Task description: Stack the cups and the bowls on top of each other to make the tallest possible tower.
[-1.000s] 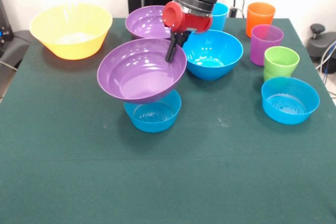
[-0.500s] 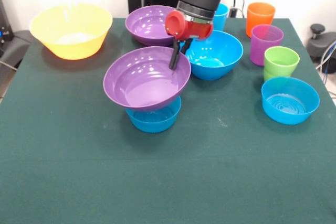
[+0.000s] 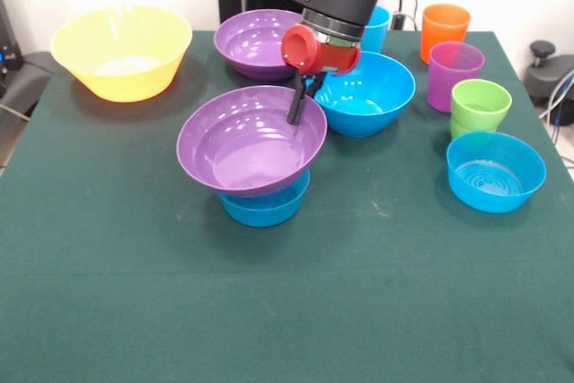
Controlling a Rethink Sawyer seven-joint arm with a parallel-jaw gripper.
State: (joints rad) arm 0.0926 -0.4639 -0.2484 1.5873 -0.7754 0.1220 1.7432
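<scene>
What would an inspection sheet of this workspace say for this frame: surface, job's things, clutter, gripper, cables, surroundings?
Surface: green table cloth, bare in front.
Job's things: wide purple bowl is held above a small blue bowl; second purple bowl, large blue bowl, yellow bowl and another small blue bowl stand apart; orange cup, purple cup, green cup, light blue cup partly hidden.
Clutter: nothing seen.
Gripper: gripper at the wide purple bowl's rim, fingers either side of it.
Cables: some past the table's right edge.
Surroundings: pale wall; dark objects at both edges.
</scene>
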